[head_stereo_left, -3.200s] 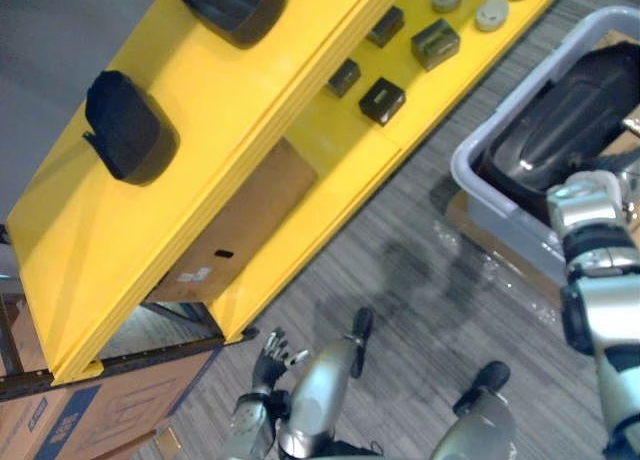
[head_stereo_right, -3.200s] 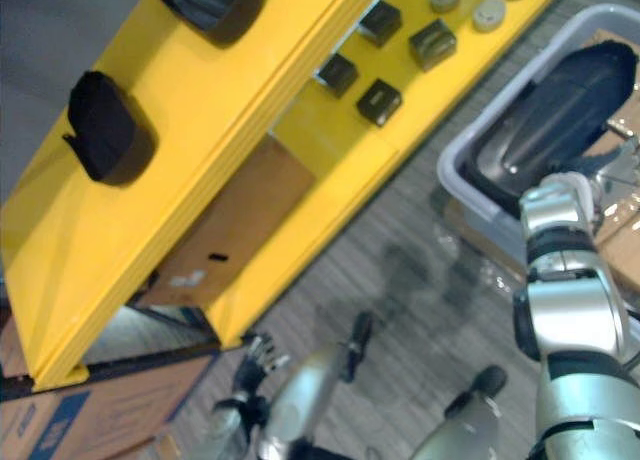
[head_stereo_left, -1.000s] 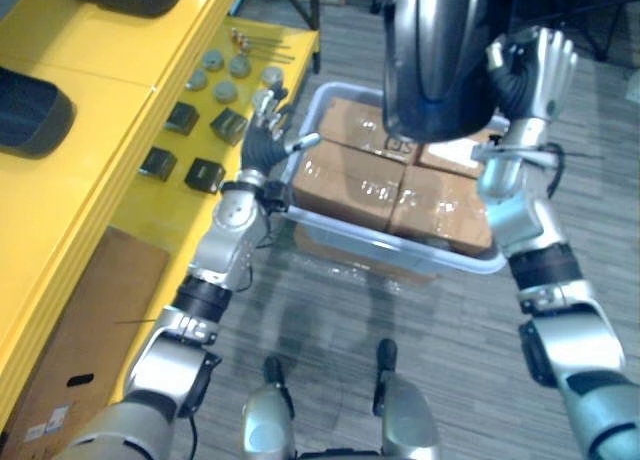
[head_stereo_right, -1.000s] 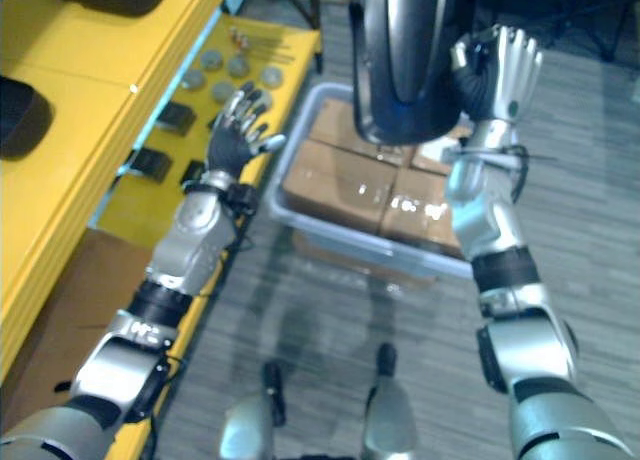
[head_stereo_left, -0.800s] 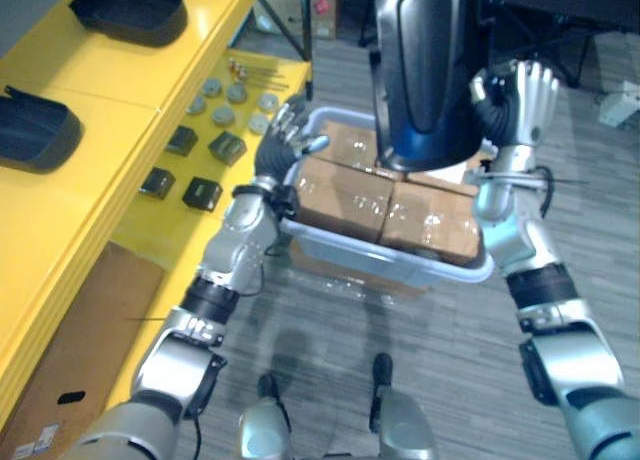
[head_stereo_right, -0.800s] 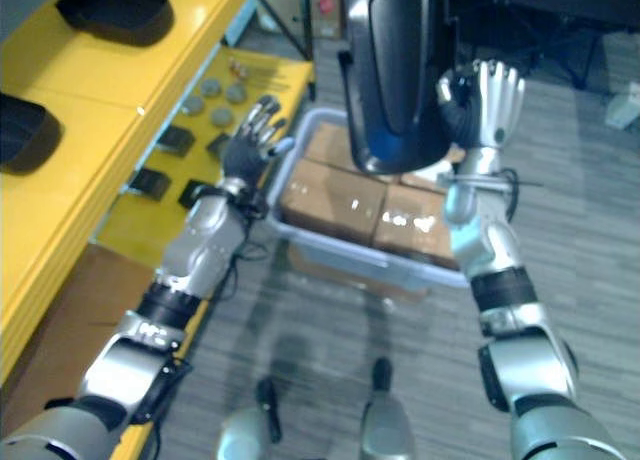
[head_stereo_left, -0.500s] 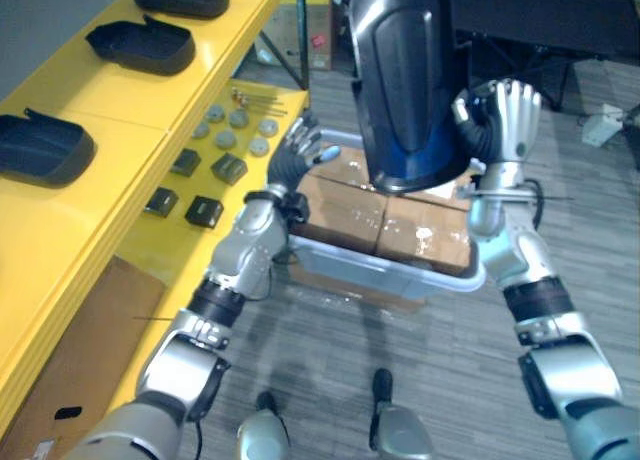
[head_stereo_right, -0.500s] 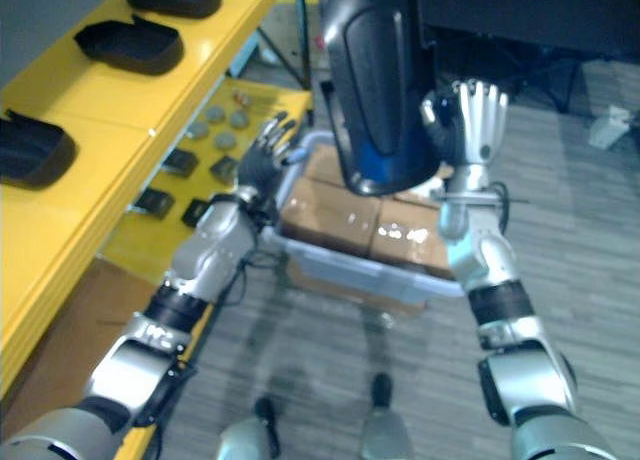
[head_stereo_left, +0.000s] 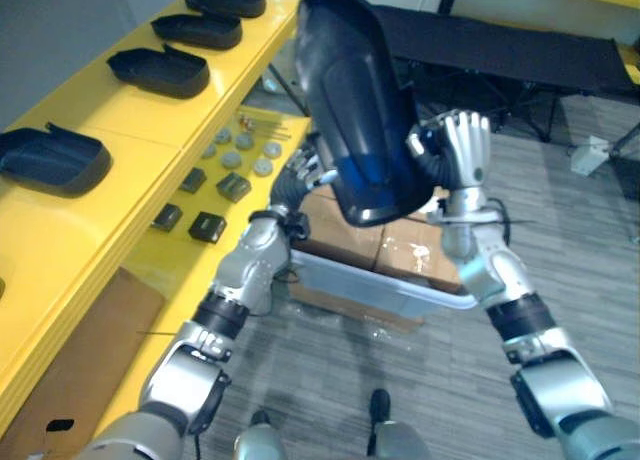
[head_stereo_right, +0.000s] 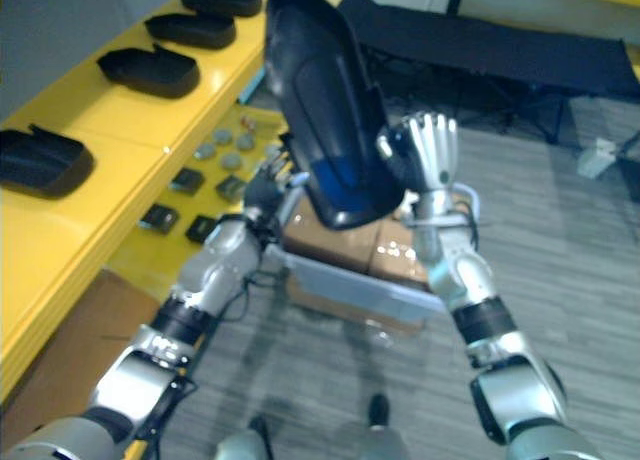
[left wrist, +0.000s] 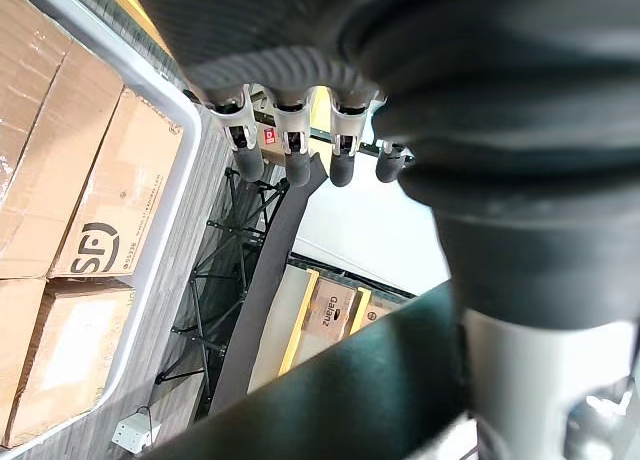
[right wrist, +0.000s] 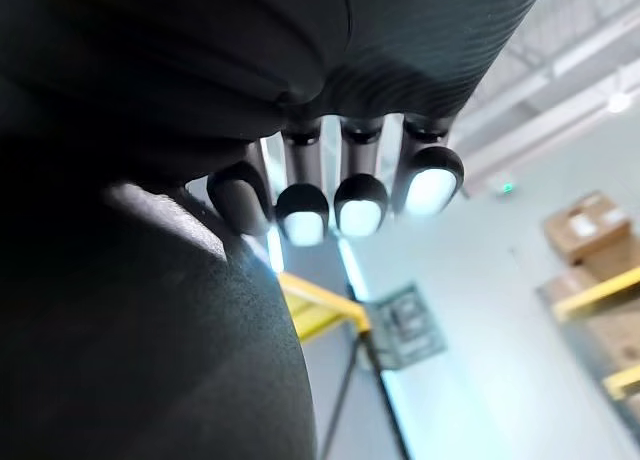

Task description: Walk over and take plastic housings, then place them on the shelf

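A large glossy black plastic housing [head_stereo_left: 355, 110] stands tilted in the air in front of me, its top leaning towards the yellow shelf [head_stereo_left: 130, 130]. My right hand [head_stereo_left: 458, 155] is shut on its right edge, and its dark fingertips [right wrist: 358, 202] curl over the rim in the right wrist view. The left hand [head_stereo_left: 298, 175] is open, with straight fingers [left wrist: 290, 150], just beside the housing's lower left side. I cannot tell whether it touches. Several more black housings [head_stereo_left: 55, 158] lie in a row on the shelf top.
Small dark and grey parts [head_stereo_left: 205, 225] lie on the lower yellow shelf. A grey bin [head_stereo_left: 400, 292] with cardboard boxes [left wrist: 60, 170] sits on the floor below the hands. A black folding cot [head_stereo_left: 500, 50] stands behind.
The view has swung, bringing more of the shelf top in. The held housing has tipped leftward towards the shelf, and my left hand has come up close beside it.
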